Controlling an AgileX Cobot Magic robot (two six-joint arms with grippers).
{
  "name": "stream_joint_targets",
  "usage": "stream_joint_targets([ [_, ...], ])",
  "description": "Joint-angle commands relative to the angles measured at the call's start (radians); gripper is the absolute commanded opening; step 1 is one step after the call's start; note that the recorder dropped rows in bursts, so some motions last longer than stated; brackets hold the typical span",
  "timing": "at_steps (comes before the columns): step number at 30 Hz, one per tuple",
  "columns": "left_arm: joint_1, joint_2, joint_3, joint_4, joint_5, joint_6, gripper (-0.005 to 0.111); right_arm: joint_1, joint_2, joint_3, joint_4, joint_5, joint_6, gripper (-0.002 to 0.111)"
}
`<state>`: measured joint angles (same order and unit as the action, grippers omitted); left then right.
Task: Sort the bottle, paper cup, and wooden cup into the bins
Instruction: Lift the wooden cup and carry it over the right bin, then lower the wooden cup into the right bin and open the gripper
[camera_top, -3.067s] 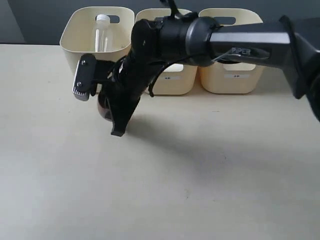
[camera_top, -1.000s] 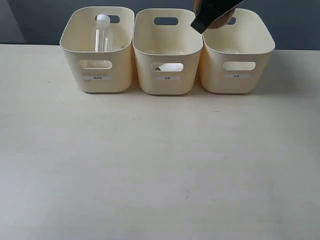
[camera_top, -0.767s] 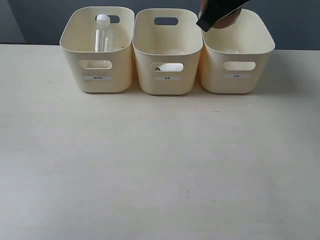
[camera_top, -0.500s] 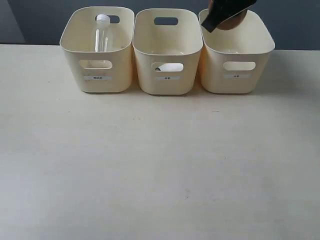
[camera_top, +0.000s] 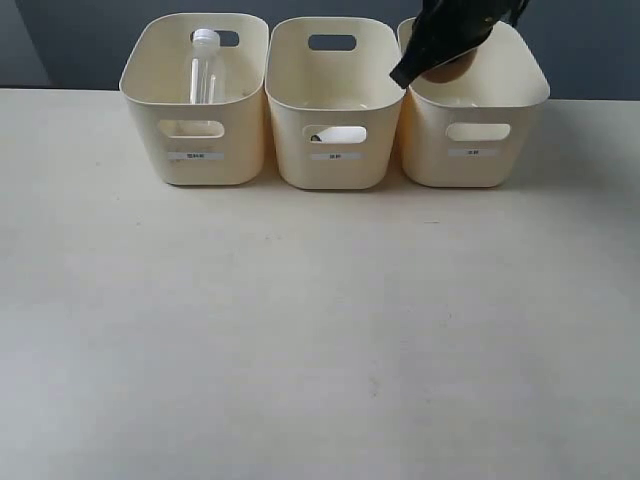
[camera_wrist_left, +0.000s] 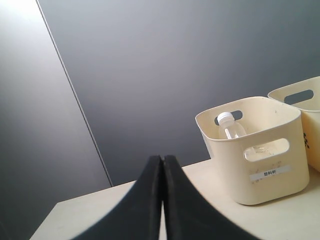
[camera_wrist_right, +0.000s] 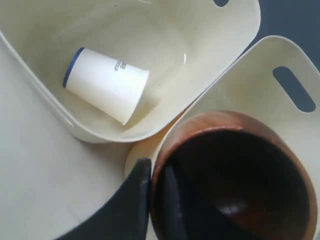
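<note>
One gripper (camera_wrist_right: 156, 200) clamped on wooden cup (camera_wrist_right: 235, 175) rim.

The desk (camera_top: 320, 330) was a pale cream, matte surface with a few faint specks and scuffs. Behind it stood a dark grey-blue wall (camera_top: 90, 40). In the left wrist view, a lighter grey panel (camera_wrist_left: 35, 125) met that wall along 1 slanted seam.
</note>
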<state>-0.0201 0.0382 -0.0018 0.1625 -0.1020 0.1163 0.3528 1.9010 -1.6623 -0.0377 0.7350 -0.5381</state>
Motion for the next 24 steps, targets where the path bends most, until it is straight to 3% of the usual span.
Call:
stream_joint_targets([
  [1,-0.001,-0.002,0.002,0.0,-0.005,-0.002,0.0,-0.005,0.03,0.002,-0.059,-0.078,0.062,-0.001],
  [14,-0.001,-0.002,0.002,0.0,-0.005,-0.002,0.0,-0.005,0.134,0.002,-0.368,-0.102,0.369,-0.001],
  [24,-0.001,-0.002,0.002,0.0,-0.005,-0.002,0.0,-0.005,0.185,0.002,-0.407,-0.105,0.425,-0.001],
])
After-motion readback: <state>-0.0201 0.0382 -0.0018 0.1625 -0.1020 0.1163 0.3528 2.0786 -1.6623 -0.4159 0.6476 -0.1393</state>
